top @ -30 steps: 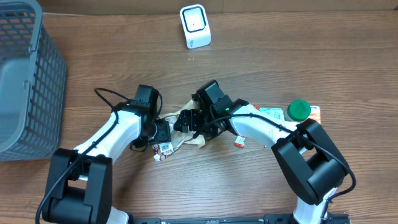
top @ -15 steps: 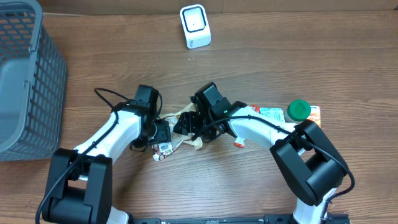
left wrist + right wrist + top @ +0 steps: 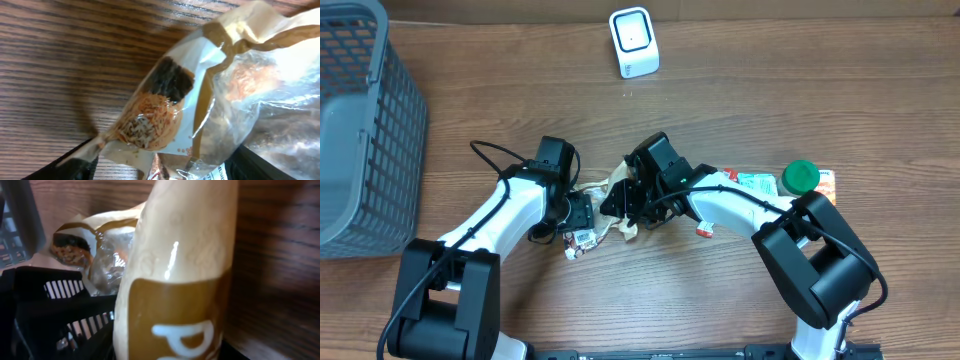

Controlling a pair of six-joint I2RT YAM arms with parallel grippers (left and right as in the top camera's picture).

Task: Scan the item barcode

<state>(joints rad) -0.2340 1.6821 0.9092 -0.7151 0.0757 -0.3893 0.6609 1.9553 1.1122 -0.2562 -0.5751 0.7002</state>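
Straddling the snack packet (image 3: 165,105), left fingers (image 3: 62,167) stand wide; right fingers (image 3: 613,198): cannot tell.

You're working on a brown wood-grain desk (image 3: 770,90). Grey mesh basket (image 3: 360,130) sits at its far left corner. White scanner (image 3: 633,42) stands near the far edge, about centre. Mid-desk you have a tan-and-clear snack bag (image 3: 620,188); can't tell if it lies flat. Toward the right edge: green-capped container (image 3: 800,177) beside a printed packet (image 3: 752,181), small red piece (image 3: 705,229) nearer you.
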